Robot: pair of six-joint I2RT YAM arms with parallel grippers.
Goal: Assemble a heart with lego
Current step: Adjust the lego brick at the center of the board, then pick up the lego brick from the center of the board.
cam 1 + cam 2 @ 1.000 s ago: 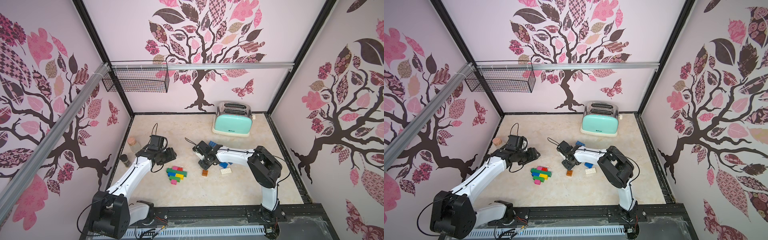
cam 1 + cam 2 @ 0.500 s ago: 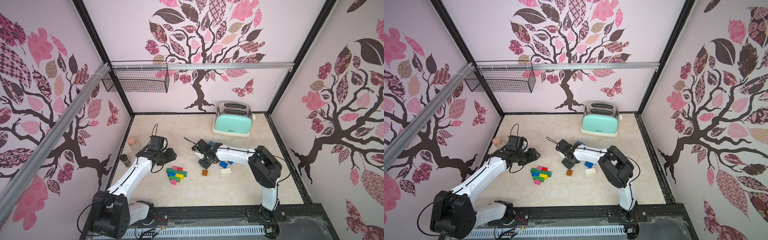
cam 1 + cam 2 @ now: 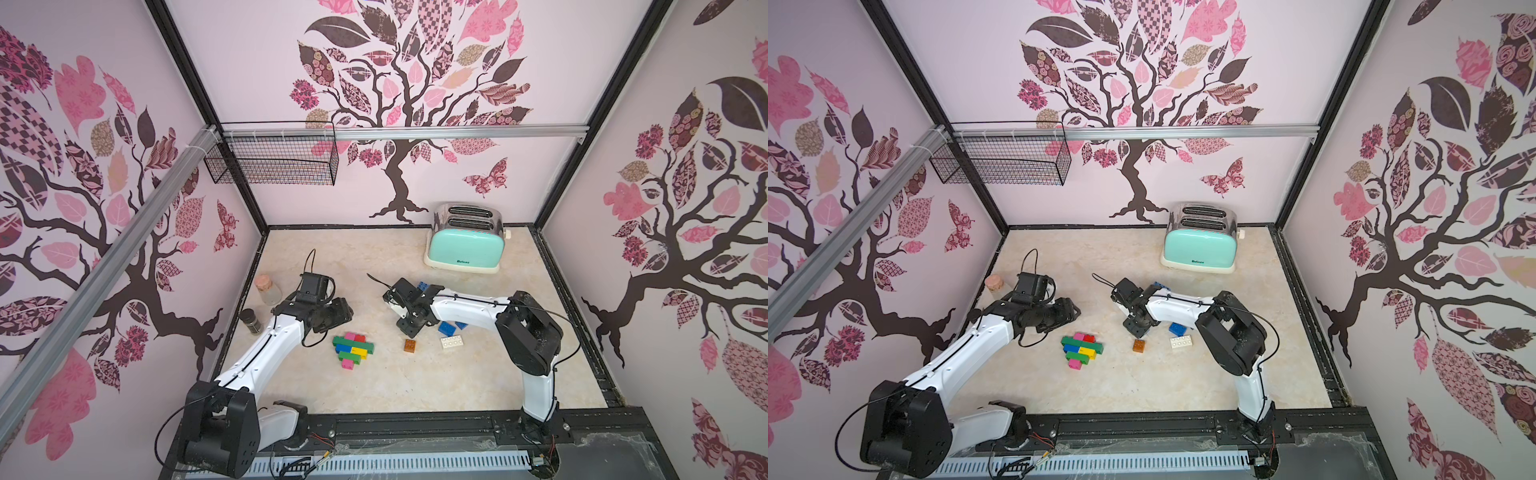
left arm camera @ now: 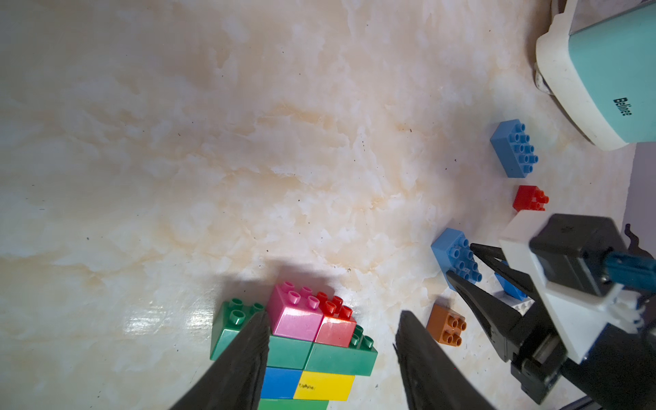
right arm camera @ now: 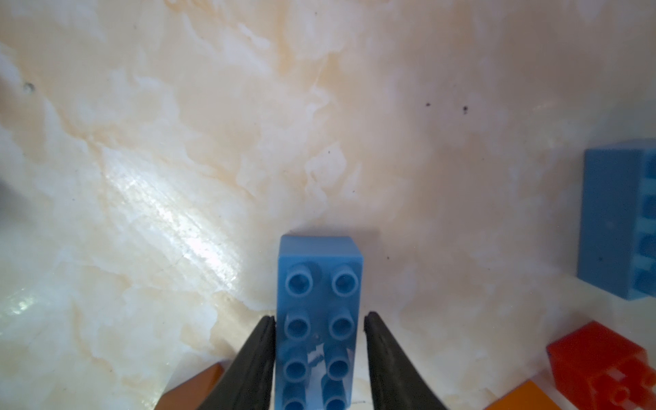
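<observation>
Where the right jaws stand: at worktop (image 3: 365, 257) level, one tip on each side of the blue brick (image 5: 319, 312).
Right jaws, state: open slightly wider than the blue brick, astride its long sides, not yet gripping it. The brick rests on the worktop, studs up.
Left jaws, state: roughly half open, nothing between them.
Heart (image 3: 353, 349): partly built from joined green, pink, red, blue and yellow bricks. It lies flat on the worktop just ahead of and below the left jaws, clear of the right jaws.
Loose bricks: orange brick (image 3: 409, 345) and white brick (image 3: 450, 342) just beside the right jaws; red brick (image 4: 530, 198) and second blue brick (image 4: 514, 149) farther from them, toward the toaster (image 3: 465, 243).
</observation>
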